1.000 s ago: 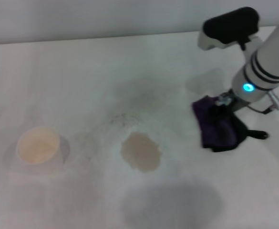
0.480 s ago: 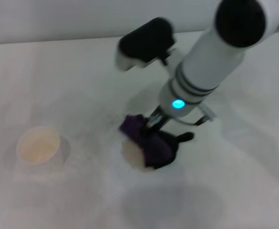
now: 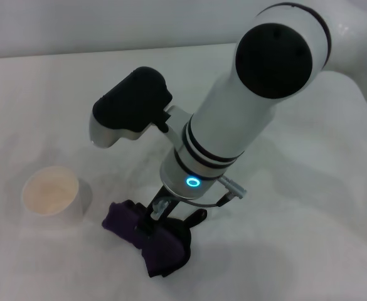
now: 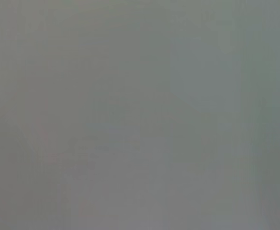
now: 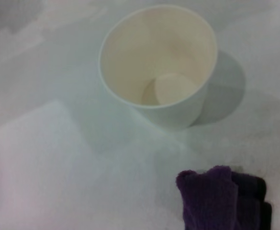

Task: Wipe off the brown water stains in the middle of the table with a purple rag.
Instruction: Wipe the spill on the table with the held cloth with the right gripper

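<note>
My right gripper (image 3: 157,212) reaches across the white table (image 3: 308,244) and is shut on the purple rag (image 3: 150,239), pressing it onto the tabletop at the near centre. The rag lies crumpled, dark purple with black edging. It also shows in the right wrist view (image 5: 219,202), close to the white paper cup (image 5: 159,62). The brown water stains do not show in any view; my right arm and the rag cover the spot where they lay. My left gripper is out of view, and the left wrist view is plain grey.
The white paper cup (image 3: 50,192) stands upright at the left, a short way from the rag. My right forearm (image 3: 233,132) spans the middle of the table from the far right.
My right gripper has dragged the purple rag from the right side of the table across the brown stain, to the left and nearer, close to the cup. The stain has gone out of sight.
</note>
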{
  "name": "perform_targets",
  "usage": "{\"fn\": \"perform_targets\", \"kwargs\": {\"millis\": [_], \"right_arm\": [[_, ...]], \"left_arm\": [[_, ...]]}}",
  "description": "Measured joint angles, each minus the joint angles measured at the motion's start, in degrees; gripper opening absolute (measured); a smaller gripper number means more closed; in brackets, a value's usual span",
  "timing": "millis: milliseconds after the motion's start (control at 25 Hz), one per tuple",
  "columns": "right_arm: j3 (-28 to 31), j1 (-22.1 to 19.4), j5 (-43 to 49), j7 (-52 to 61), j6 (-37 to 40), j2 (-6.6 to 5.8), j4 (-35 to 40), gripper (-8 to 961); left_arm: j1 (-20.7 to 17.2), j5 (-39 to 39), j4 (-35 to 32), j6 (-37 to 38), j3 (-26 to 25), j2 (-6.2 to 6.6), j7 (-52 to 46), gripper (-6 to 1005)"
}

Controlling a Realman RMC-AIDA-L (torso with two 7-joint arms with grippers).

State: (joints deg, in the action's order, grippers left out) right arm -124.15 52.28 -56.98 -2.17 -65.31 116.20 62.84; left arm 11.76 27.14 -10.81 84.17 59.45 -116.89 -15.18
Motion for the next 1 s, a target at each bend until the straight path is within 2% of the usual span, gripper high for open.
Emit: {"fn": "perform_targets", "kwargs": {"millis": [200, 400, 600, 760, 1000], "right_arm": [[1.91, 0.03, 7.01, 3.89, -2.39, -0.01, -0.38, 83], [10.25, -2.95, 16.24, 4.61, -7.93, -0.24, 0.7, 82], [13.32, -4.2, 24.14, 7.09, -11.92, -0.23, 1.39, 93], [12.35, -4.07, 21.79, 6.48, -11.0, -0.01, 1.44, 104], [5.36, -1.46, 8.67, 3.34, -5.99, 0.0, 0.35, 120]], "left_arm": [[-0.24, -0.24, 0.03, -0.02, -0.11, 0.02, 0.17, 892], [-0.01, -0.31, 0.25, -0.32, -0.13, 0.21, 0.19, 892], [0.02, -0.47, 0.31, -0.37, -0.13, 0.2, 0.22, 891], [0.17, -0.5, 0.32, -0.46, -0.13, 0.2, 0.29, 891], [0.32, -0.51, 0.07, -0.5, -0.13, 0.17, 0.34, 891]]}}
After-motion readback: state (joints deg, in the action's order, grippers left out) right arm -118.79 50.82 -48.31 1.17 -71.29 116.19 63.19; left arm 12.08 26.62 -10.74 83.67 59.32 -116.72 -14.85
